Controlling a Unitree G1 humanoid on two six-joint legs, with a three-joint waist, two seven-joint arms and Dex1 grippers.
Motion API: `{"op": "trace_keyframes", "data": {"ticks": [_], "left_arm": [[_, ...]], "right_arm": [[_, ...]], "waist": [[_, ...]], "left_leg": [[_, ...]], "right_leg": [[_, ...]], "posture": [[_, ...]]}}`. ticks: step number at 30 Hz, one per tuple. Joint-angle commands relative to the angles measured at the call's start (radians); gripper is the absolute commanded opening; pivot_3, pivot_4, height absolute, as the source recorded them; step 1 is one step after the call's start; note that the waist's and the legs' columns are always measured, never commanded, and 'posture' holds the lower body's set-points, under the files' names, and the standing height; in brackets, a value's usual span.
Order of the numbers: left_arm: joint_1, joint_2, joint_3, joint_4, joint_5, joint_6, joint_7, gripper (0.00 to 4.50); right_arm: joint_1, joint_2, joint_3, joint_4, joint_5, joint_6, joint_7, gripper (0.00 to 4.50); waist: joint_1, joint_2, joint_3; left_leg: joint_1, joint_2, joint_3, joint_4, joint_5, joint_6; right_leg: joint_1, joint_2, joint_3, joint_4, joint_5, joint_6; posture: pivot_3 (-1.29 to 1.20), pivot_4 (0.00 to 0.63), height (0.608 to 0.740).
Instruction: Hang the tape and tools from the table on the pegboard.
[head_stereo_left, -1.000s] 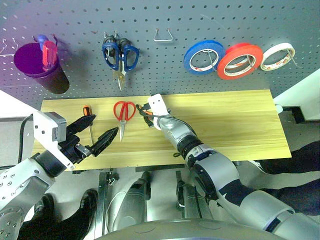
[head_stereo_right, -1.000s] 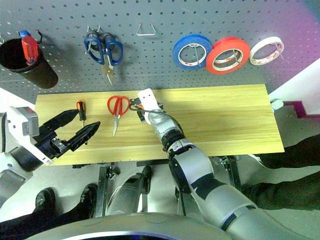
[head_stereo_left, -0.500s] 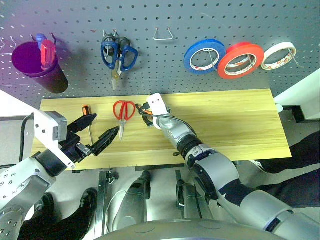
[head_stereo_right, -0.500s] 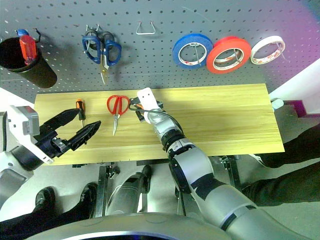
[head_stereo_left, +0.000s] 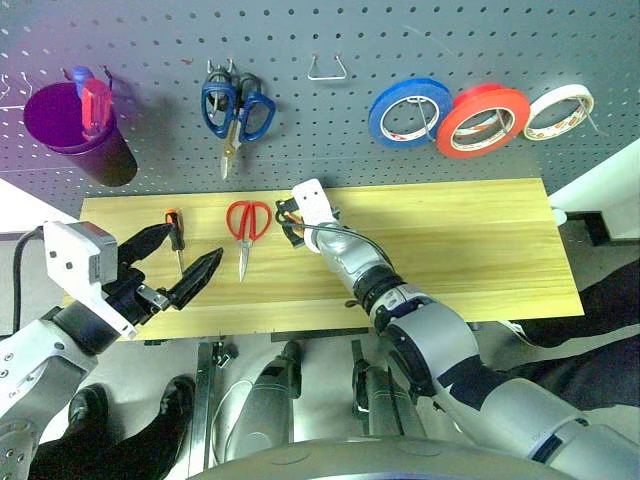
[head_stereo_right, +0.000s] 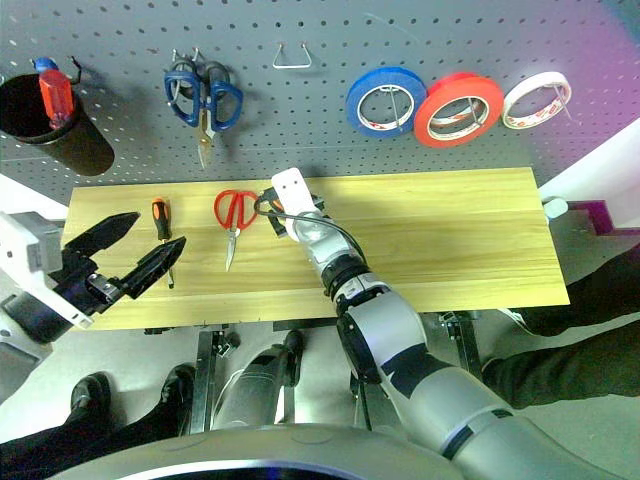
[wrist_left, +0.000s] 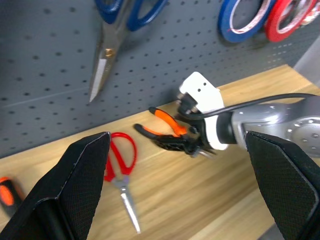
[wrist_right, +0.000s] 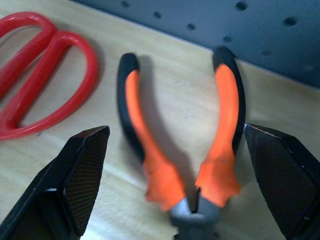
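The red-orange tape (head_stereo_left: 481, 120) hangs on the dark grey pegboard (head_stereo_left: 330, 140). On the wooden table (head_stereo_left: 450, 250) lie the red-handled scissors (head_stereo_left: 247, 222), the orange-and-black screwdriver (head_stereo_left: 175, 228) and the small pliers (wrist_right: 135, 110). My right gripper (wrist_right: 175, 135) is open low over the table near its back edge, one finger on each side of the pliers' handles and apart from them. Over the table's front left corner my left gripper (head_stereo_left: 190, 248) hovers open and empty, just in front of the screwdriver.
A blue roll (head_stereo_left: 408, 112) and a cream-white roll (head_stereo_left: 558, 112) flank the tape. Blue-handled scissors (head_stereo_left: 238, 108) hang on a hook, with an empty wire hook (head_stereo_left: 327, 70) to their right. A dark cup (head_stereo_left: 80, 135) holding a red-handled tool hangs at the far left.
The hanging blue scissors' blades have swung a little to the left. Both grippers stay open and about where they were.
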Motion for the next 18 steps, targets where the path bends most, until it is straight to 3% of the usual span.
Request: {"op": "trace_keyframes", "data": {"ticks": [1,18], "left_arm": [[0.022,0.005,0.055,-0.031,0.008,-0.028,-0.011,4.5],[0.04,0.002,0.067,-0.051,-0.013,-0.018,0.0,4.5]], "right_arm": [[-0.01,0.021,-0.006,0.005,0.001,-0.007,-0.013,4.49],[-0.016,0.015,0.003,0.034,-0.013,-0.009,-0.011,4.49]], "waist": [[0.001,0.0,0.0],[0.021,0.0,0.001]], "left_leg": [[0.0,0.0,0.0,0.0,0.0,0.0],[0.0,0.0,0.0,0.0,0.0,0.0]], "right_leg": [[0.0,0.0,0.0,0.0,0.0,0.0],[0.0,0.0,0.0,0.0,0.0,0.0]], "posture": [[0.37,0.406,0.74],[0.38,0.426,0.74]]}}
